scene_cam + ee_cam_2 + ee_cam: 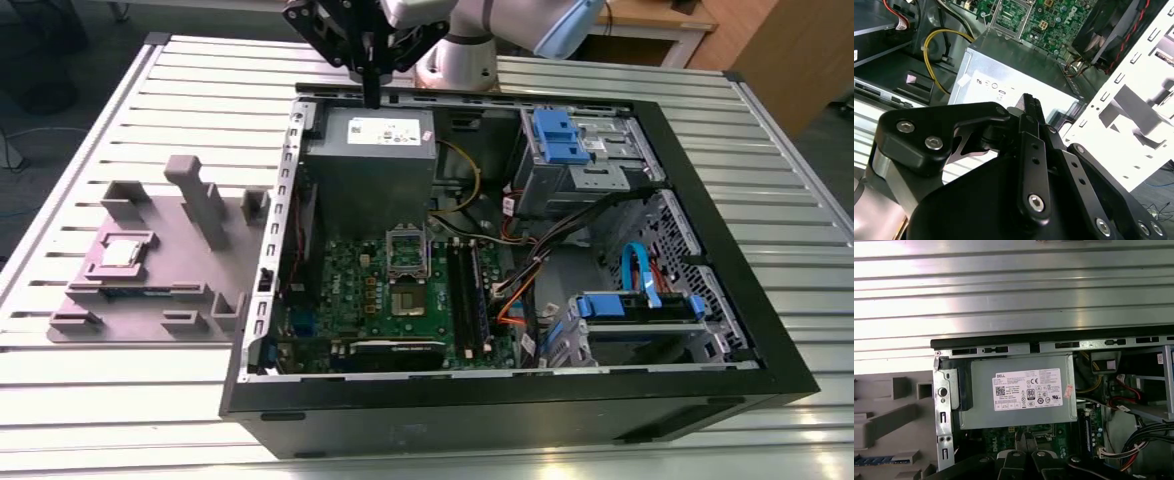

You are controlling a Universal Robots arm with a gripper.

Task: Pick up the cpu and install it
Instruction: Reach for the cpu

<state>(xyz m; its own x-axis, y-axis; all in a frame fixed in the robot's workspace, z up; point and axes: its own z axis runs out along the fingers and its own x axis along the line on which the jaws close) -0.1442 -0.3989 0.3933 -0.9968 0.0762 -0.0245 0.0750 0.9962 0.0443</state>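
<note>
While small silvery square cpu (123,250) sits on grey moulded tray (147,310), exterior view's left, pick step not begun. Black gripper (371,98) hangs above big grey metal box (367,165), far from chip, fingers (1030,120) pressed together, empty. Grab needs them spread, imo.

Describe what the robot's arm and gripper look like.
The arm is a rounded tube in pale silver-grey, with a light blue cap at its joint. The gripper is matte black, built of angular linkage bars pinned with silver hex-socket screws, and tapers to slim, flat fingers.
</note>
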